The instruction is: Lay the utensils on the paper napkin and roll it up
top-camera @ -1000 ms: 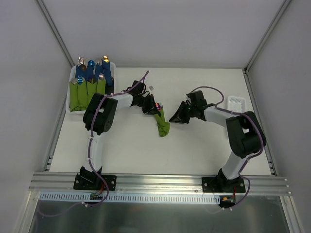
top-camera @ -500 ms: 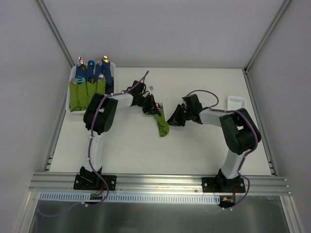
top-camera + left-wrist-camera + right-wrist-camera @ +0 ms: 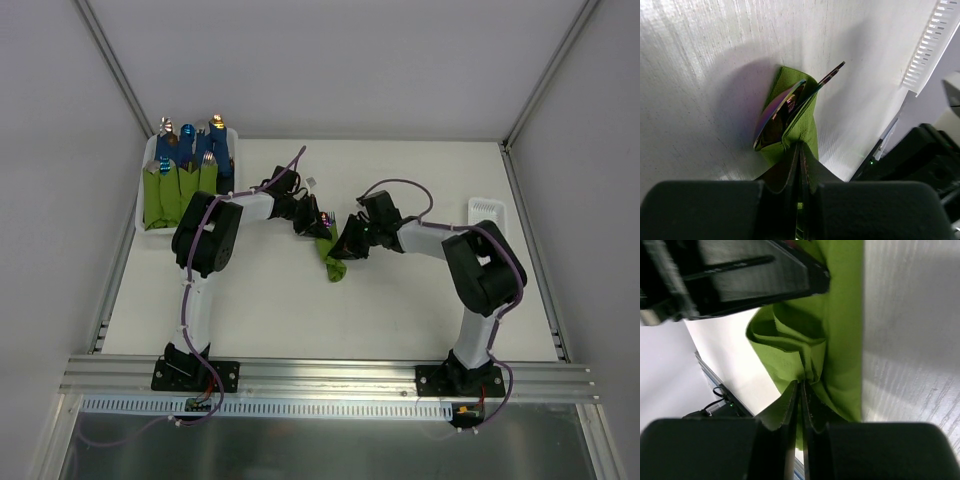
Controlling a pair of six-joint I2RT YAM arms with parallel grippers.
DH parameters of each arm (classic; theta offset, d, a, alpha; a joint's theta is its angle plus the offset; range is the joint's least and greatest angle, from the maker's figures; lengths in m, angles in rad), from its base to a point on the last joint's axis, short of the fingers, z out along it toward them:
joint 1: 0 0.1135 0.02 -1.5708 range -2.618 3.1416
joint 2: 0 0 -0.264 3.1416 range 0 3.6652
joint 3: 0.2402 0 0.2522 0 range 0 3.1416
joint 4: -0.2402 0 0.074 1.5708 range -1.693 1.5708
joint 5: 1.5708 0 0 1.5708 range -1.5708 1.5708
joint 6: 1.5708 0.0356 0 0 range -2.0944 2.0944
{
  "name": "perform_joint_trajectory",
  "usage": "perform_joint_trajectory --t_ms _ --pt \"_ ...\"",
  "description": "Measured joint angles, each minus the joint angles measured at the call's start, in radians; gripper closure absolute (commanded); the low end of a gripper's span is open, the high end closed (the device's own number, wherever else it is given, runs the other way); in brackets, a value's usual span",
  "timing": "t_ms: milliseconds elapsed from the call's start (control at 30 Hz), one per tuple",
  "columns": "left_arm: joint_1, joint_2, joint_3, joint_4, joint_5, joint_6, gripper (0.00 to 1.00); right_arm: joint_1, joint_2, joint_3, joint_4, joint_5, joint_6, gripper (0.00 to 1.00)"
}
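Where the left hand [image 3: 800,150] meets the paper napkin [image 3: 802,125], its two fingers are pressed together on the near edge of the green sheet, and a sliver of green shows between them lower down. The hand is therefore pinched on the napkin, with no gap between the fingers.

The napkin is folded loosely into a pouch around the utensils [image 3: 782,107]. A spoon bowl with an iridescent reddish sheen lies in the open fold. A slim dark tip projects past the far corner of the napkin.

In the right wrist view, the right hand [image 3: 801,385] is likewise closed narrow on a gathered crease of the napkin [image 3: 840,315]. The green paper bunches into folds just ahead of the fingertips. The black body of the other arm lies across the top of that view, over the napkin.

Seen from above, the left hand [image 3: 320,224] and the right hand [image 3: 346,246] meet at mid-bench on either side of the napkin [image 3: 334,264]. The napkin lies as a narrow crumpled strip on the white bench [image 3: 400,310], and its lower end trails toward the arm bases.

At the far left corner stands a white basket [image 3: 141,205] holding green bundles [image 3: 178,190] with blue bundles behind them. A small white tray [image 3: 487,212] sits near the right edge, well apart from both hands.
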Motion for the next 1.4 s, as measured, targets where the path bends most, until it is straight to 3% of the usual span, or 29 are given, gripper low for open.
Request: perform_joint_trajectory --t_ms 200,433,733,1067,1200,1400 --pt "0.000 0.001 0.000 0.001 0.005 -0.016 1.00 0.013 0.047 0.000 -0.012 0.000 -0.003 0.90" --pt "0.000 0.002 0.000 0.002 0.008 -0.021 1.00 0.030 0.047 -0.006 0.042 -0.013 0.031 0.69" --pt "0.000 0.003 0.000 0.001 0.012 -0.021 1.00 0.047 0.047 -0.014 0.135 -0.087 0.087 0.67" --pt "0.000 0.013 0.000 -0.006 0.048 -0.024 1.00 0.132 0.020 0.061 0.093 -0.165 0.032 0.57" --pt "0.000 0.016 0.000 0.002 0.051 -0.029 1.00 0.151 -0.060 0.044 0.067 -0.185 0.004 0.62" --pt "0.000 0.016 0.000 0.002 0.051 -0.038 1.00 0.111 -0.228 -0.048 0.057 -0.064 -0.019 0.84"
